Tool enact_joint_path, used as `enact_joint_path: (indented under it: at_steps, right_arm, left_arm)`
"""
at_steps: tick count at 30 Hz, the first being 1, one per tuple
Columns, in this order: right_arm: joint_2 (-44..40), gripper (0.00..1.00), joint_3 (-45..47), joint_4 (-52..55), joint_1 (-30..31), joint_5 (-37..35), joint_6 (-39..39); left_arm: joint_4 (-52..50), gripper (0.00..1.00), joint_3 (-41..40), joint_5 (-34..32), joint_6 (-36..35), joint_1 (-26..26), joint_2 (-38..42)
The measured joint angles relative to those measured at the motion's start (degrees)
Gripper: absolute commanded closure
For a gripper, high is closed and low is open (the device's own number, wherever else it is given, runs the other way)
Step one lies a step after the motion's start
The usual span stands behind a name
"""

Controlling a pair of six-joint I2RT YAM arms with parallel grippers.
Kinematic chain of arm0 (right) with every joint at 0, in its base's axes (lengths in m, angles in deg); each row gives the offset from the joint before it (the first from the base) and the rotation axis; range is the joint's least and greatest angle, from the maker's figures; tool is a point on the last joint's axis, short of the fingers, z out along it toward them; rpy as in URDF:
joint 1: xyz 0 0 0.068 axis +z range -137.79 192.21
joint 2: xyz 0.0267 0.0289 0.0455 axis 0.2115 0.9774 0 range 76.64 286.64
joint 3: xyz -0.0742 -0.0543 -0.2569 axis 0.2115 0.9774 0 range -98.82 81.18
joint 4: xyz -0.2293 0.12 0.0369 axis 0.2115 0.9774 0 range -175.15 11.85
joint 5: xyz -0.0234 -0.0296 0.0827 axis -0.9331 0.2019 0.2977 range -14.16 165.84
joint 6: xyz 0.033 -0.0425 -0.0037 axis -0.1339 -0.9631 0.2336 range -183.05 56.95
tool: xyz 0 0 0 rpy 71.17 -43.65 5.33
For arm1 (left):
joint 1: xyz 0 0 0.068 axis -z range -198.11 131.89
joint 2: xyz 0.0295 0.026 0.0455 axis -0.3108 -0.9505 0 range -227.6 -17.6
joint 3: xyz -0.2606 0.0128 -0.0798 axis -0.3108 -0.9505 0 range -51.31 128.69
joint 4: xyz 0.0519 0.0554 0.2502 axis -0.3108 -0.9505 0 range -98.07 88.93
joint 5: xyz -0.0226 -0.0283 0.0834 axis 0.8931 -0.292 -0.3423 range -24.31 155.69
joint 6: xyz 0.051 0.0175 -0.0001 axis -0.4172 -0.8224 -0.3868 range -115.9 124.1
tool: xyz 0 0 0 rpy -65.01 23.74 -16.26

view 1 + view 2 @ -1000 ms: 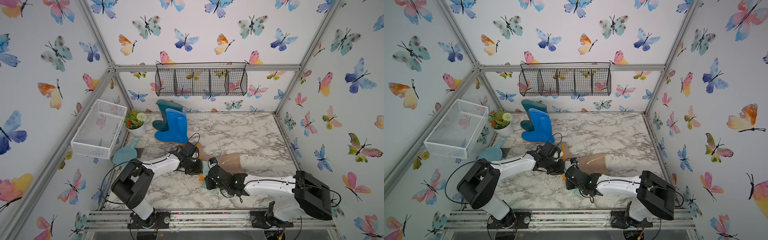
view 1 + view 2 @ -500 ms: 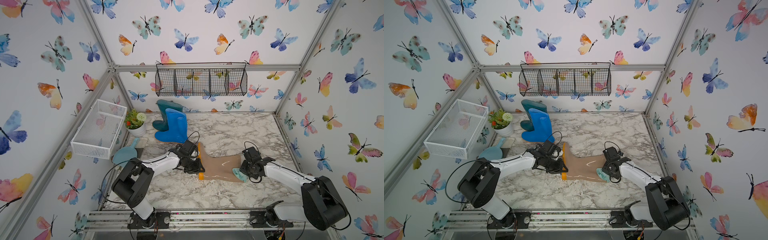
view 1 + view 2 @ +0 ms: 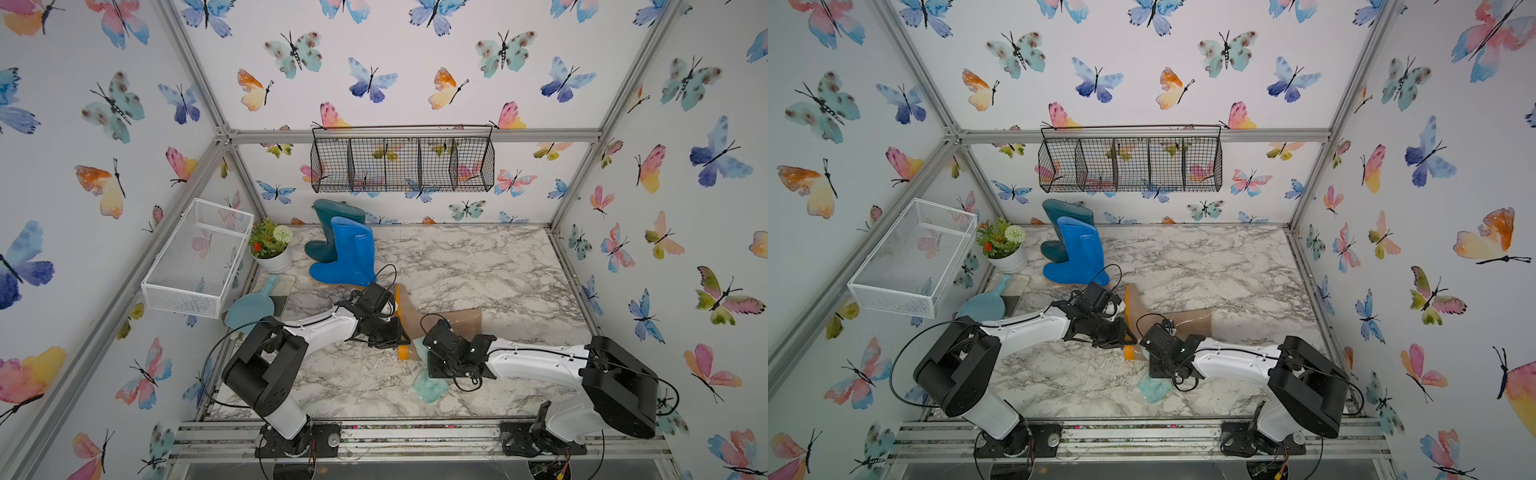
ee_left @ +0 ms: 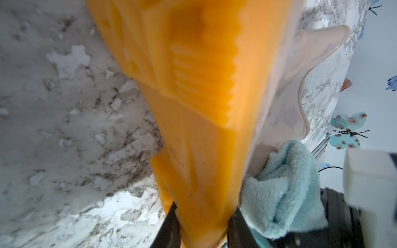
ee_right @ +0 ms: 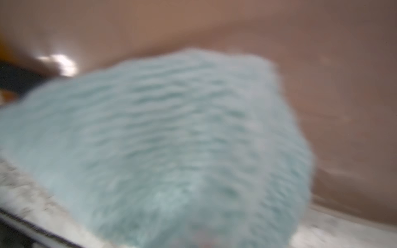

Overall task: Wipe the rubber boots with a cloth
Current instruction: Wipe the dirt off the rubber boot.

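Change noted: the right gripper (image 3: pixel 433 358) has travelled back along the beige glossy rubber boot (image 3: pixel 459 323), from the mouth of the shaft half a second ago to the heel end now. The left arm and that boot lie as before.

The white-and-grey marble-pattern table (image 3: pixel 478 266) carries all three boots. A black wire basket (image 3: pixel 403 166) hangs on the back wall, and a white mesh basket (image 3: pixel 195 257) on the left wall.

The beige boot lies on its side near the front middle of the table. Its orange-yellow sole faces the left arm and its shaft points towards the right wall. The bright blue rubber boot (image 3: pixel 347 257) and the dark teal rubber boot (image 3: pixel 332 228) stand upright, touching, at the back left. The light blue plastic scoop (image 3: pixel 249 307) and the white pot of artificial flowers (image 3: pixel 272 249) sit by the left edge.

The pale aqua fuzzy cloth (image 3: pixel 430 386) is bunched against the beige upper just beside the sole. A loose end trails on the table towards the front.

The jaws of the left gripper (image 4: pixel 202 225) are clamped across the heel end of the sole. The right jaws are clenched on the cloth, which fills the right wrist view, blurred
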Motion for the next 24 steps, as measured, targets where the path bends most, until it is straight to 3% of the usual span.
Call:
enact_joint_path:
  at_steps: [5, 8, 9, 11, 12, 15, 21, 24]
  right_arm:
    - [-17.8, 0.99, 11.6, 8.1, -12.5, -1.0, 4.3]
    - [-21.7, 0.99, 13.4, 11.8, -14.8, -1.3, 5.9]
    - [-20.9, 0.99, 12.5, 12.6, -14.9, -1.1, 6.1]
    - [-17.2, 0.99, 8.4, 14.9, -14.8, -0.5, 5.6]
    - [-15.0, 0.99, 5.3, 16.3, -14.9, -0.3, 5.2]
    - [-11.5, 0.99, -4.9, 18.3, -14.9, 0.4, 3.6]
    - [-11.3, 0.99, -15.9, 12.9, -14.8, 2.4, 1.2]
    - [-6.3, 0.99, -20.6, 9.3, -14.9, 5.2, 0.0]
  left_arm:
    - [-1.6, 1.0, 0.4, -0.4, -1.5, 0.1, 0.3]
    - [-4.7, 1.0, 0.7, -1.3, -3.3, 0.3, 1.6]
    - [-6.0, 0.95, 0.9, -1.6, -4.1, 0.4, 2.1]
    - [-8.3, 0.61, 1.2, -3.0, -5.6, 0.5, 3.5]
    - [-9.4, 0.51, 1.4, -4.0, -6.7, 0.5, 4.5]
    - [-12.5, 0.32, 1.6, -6.4, -10.1, 0.5, 9.1]
    - [-13.7, 0.26, -2.3, -10.3, -13.5, 0.3, 26.8]
    - [-11.6, 0.22, -7.2, -10.1, -11.8, 0.3, 35.5]
